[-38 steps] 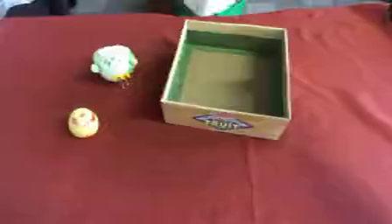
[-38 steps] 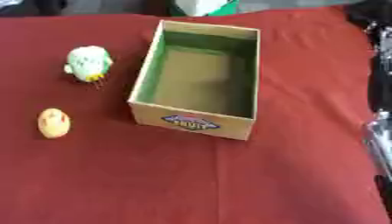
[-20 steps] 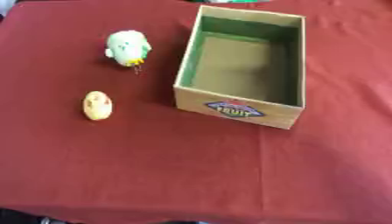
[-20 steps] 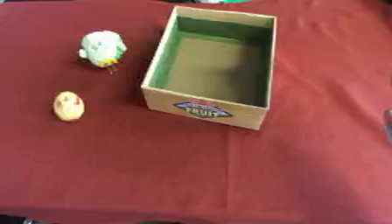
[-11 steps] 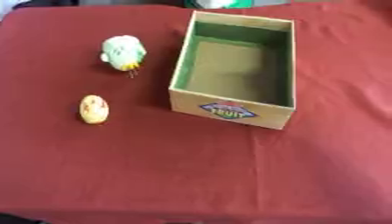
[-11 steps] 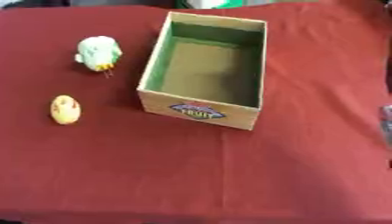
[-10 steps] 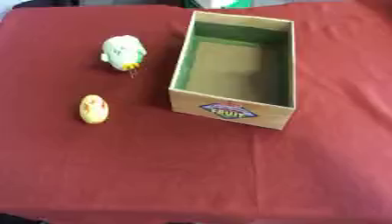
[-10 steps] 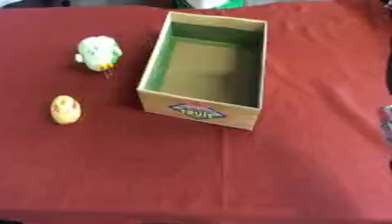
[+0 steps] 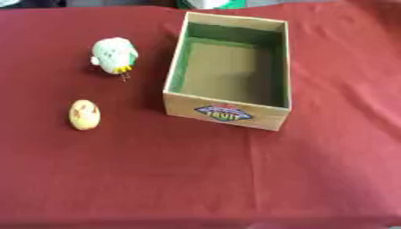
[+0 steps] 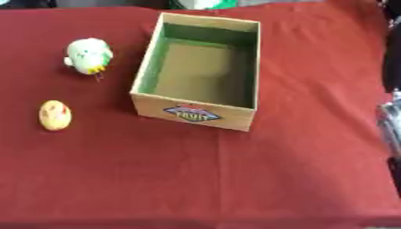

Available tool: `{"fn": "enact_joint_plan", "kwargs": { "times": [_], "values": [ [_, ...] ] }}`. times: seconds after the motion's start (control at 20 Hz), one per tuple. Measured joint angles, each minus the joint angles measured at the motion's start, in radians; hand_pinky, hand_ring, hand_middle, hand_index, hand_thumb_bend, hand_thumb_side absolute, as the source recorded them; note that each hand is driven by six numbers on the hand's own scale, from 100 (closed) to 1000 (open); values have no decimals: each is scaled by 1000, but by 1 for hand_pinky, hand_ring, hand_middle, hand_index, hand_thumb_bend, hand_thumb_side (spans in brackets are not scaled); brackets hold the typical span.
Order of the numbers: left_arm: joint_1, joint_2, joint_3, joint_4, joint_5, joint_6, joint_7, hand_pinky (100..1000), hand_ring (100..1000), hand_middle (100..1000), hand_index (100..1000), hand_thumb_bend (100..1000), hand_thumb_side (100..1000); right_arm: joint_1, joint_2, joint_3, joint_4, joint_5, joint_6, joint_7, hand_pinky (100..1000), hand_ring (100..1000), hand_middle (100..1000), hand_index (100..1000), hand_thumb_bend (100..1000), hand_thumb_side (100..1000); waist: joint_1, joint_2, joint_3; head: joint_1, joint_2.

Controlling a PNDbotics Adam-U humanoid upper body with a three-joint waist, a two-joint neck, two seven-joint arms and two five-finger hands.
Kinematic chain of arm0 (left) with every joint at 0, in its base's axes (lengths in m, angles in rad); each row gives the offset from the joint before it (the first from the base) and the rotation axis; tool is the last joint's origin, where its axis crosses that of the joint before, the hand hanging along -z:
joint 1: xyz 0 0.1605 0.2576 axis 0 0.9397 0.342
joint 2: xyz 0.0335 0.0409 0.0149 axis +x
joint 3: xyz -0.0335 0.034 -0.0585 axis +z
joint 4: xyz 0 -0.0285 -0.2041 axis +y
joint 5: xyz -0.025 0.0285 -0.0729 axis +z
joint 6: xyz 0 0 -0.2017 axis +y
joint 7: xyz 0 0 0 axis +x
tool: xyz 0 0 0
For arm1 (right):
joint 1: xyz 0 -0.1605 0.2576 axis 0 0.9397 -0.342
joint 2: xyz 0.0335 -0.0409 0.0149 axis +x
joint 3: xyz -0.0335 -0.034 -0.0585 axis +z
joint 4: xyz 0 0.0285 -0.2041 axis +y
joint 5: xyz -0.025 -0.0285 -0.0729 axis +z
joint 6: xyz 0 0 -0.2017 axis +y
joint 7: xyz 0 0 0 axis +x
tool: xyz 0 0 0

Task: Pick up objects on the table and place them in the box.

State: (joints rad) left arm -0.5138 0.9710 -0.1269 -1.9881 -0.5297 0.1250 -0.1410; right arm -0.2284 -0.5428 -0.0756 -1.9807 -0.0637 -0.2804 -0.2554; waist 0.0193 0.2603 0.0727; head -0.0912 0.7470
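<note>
Presently: hands unseen, state unknown. Box [image 9: 227, 116] empty; yellow egg [image 9: 84, 114] at nine o'clock — suggest grasping from above, sides.

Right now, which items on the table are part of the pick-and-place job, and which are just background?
Job items:
- box, open, nothing inside
- pale green plush toy, left of the box
- small yellow egg-shaped object, nearer the camera than the toy

Background:
- red tablecloth
- green-and-white thing at the far edge, mostly cut off
- part of the robot's right arm at the right edge; no hand visible
</note>
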Motion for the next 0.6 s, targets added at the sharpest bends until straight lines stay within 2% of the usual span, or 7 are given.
{"fn": "enact_joint_plan", "kwargs": {
  "times": [0.6],
  "values": [
    [-61, 16, -108, -1, -23, 45, -353, 760, 756, 803, 957, 528, 1000, 0, 2, 8, 0, 0, 7, 8, 803, 775, 649, 914, 100, 890, -3, 4, -5, 19, -13]
  ]
}}
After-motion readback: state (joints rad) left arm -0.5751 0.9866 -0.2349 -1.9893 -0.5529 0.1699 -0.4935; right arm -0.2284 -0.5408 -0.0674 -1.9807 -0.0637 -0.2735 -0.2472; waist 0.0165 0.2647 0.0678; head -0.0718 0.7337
